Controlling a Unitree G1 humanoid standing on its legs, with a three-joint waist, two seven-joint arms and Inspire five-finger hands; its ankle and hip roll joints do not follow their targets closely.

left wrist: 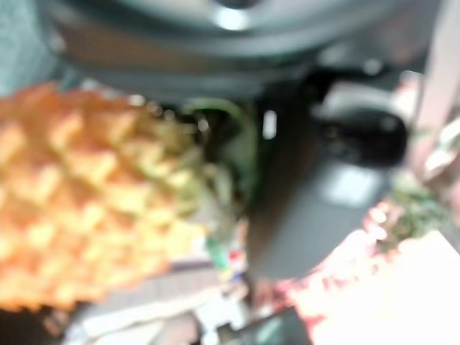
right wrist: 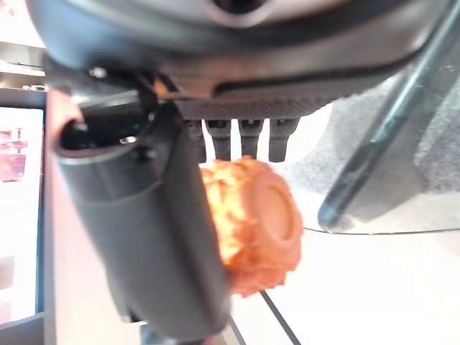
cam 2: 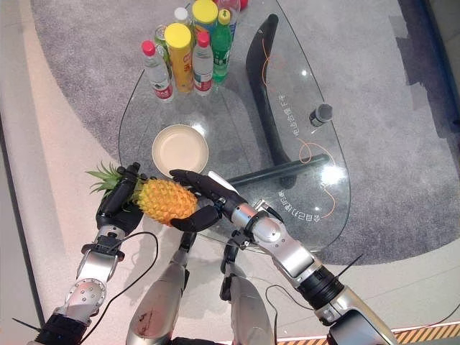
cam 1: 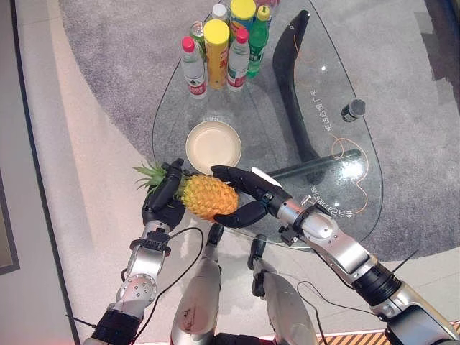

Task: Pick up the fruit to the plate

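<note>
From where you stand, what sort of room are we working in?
Probably a lounge or showroom corner, not a kitchen: a low glass table standing on grey carpet, with drink bottles clustered at its far end and an empty plate.

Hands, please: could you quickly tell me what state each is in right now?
Left hand: fingers curled round the pineapple at its leafy end.
Right hand: opening at the pineapple's other end.

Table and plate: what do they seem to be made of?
The table looks like clear glass: the grey carpet and its dark curved base show through, with bright glints on top. The plate is cream, smooth and matte-looking, perhaps ceramic or plastic; the look leaves that open.
</note>
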